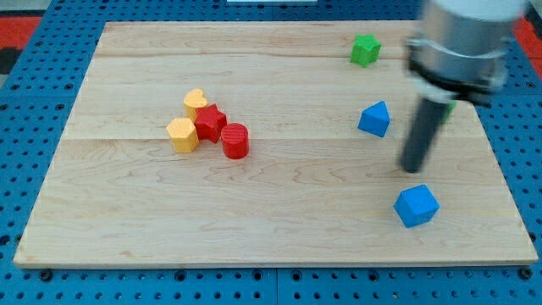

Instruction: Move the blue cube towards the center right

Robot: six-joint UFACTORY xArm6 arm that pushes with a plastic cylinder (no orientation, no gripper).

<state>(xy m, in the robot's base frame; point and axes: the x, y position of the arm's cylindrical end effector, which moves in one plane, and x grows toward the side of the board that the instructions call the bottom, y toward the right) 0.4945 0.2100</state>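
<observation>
On the table [279, 229], my tip [412, 168] stands in the right half. It is just toward the view's top from the blue cube [416, 206], near it but apart. The blue triangular block [374, 119] lies up and to the view's left of my tip, also apart. The green block [365, 50] sits near the table's top edge, above the blue triangular block.

Well apart, left of centre, four blocks huddle together. The yellow heart [196, 102] is topmost and the red star [210, 122] is just below it to the right. The yellow hexagon [182, 134] is on the star's lower left. The red cylinder [235, 141] is on its lower right.
</observation>
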